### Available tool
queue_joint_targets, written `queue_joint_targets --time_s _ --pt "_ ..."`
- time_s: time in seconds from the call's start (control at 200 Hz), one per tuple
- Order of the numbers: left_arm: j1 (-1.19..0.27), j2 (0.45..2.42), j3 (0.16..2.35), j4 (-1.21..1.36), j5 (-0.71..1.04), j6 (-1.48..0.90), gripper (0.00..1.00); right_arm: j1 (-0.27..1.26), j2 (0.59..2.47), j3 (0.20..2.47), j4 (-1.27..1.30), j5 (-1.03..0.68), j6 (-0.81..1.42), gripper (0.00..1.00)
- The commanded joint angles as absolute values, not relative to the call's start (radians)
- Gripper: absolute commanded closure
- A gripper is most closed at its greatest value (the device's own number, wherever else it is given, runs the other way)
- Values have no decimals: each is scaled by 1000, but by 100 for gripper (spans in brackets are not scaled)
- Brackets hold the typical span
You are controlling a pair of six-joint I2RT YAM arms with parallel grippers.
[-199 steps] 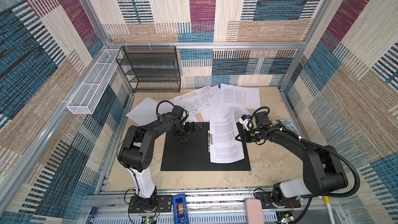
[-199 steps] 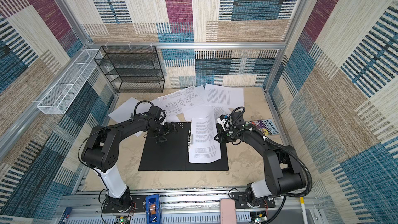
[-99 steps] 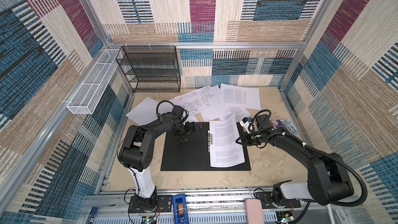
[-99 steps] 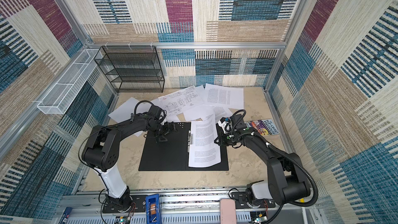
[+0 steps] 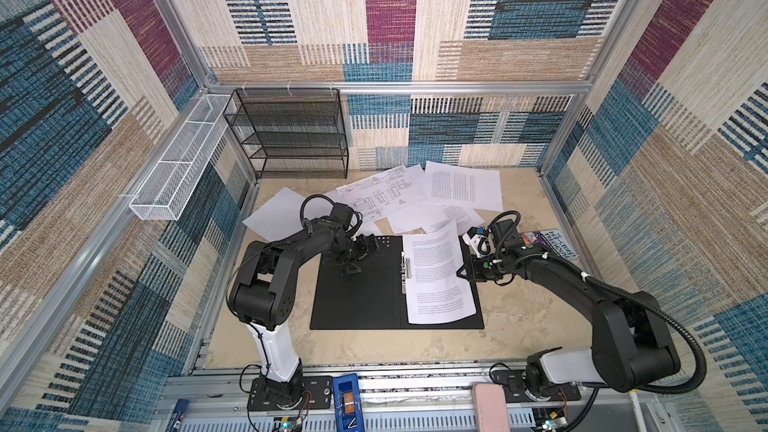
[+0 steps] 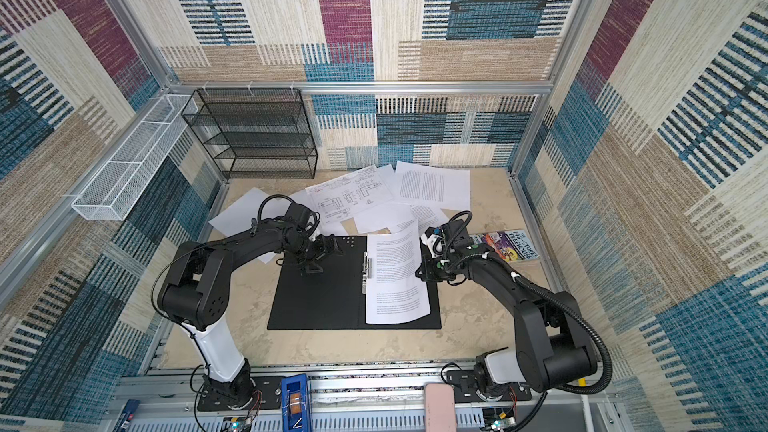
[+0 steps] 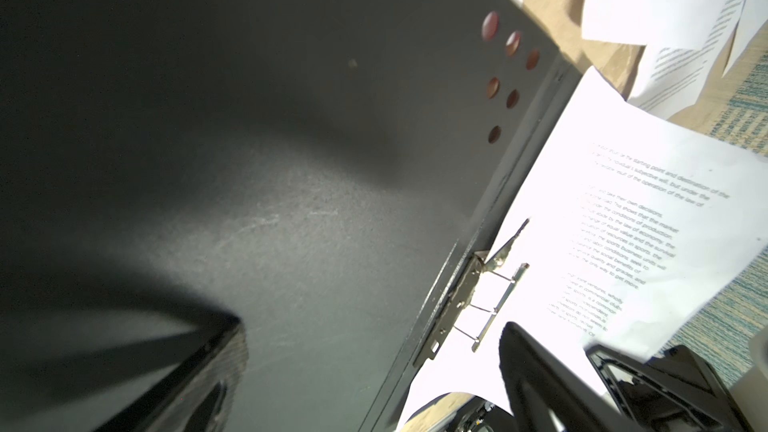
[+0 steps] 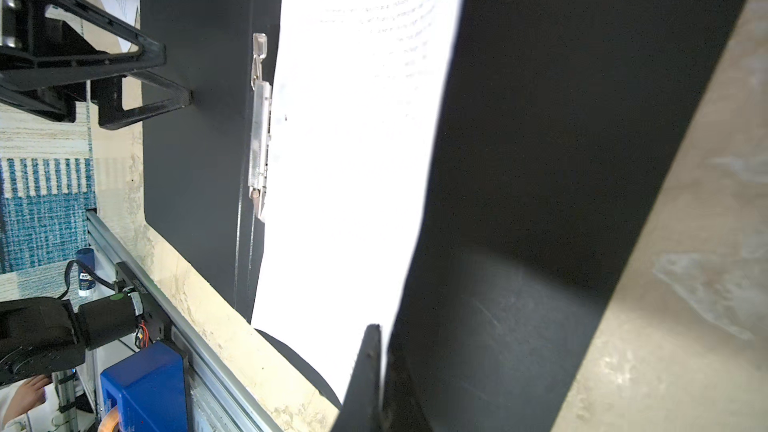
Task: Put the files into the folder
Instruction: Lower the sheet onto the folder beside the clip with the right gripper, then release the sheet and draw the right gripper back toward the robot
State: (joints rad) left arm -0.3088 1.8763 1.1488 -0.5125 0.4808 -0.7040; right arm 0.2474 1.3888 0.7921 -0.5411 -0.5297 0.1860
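Observation:
The folder [image 5: 357, 305] [image 6: 316, 305] lies open and flat, black inside up, with its metal clip [image 5: 405, 270] [image 7: 469, 297] at the spine. One of the files, a printed sheet [image 5: 436, 276] [image 6: 395, 280] [image 8: 353, 160], rests on the folder's right half, against the clip. My right gripper [image 5: 460, 274] [image 6: 417, 274] [image 8: 380, 367] is shut on that sheet's right edge. My left gripper [image 5: 359, 257] [image 6: 318, 257] [image 7: 365, 384] stands open, its fingers down on the folder's left half near the far edge. More files [image 5: 380, 193] lie loose behind the folder.
A colourful book [image 5: 552, 243] lies at the right wall beside my right arm. A black wire rack [image 5: 291, 135] stands at the back left, and a white mesh basket [image 5: 178, 168] hangs on the left wall. A blank sheet [image 5: 278, 218] lies under my left arm.
My right gripper has drawn the printed sheet a little toward the front, so it lies further down the folder's right half. The left arm has not moved.

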Motion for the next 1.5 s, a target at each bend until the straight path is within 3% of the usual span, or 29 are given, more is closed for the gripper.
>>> queue_joint_targets --time_s 0.0,0.766,1.102,1.498 --pt "-309 1946 1101 -632 225 -672 0 250 1385 800 -558 -503 181 100" --pt "-308 1954 1095 -619 239 -678 0 270 1393 792 -539 -509 196 100" --pt "-308 1955 1095 -618 247 -679 0 273 1362 755 -467 -532 273 87" --pt "-307 1956 1097 -615 255 -680 0 273 1327 712 -420 -514 340 87"
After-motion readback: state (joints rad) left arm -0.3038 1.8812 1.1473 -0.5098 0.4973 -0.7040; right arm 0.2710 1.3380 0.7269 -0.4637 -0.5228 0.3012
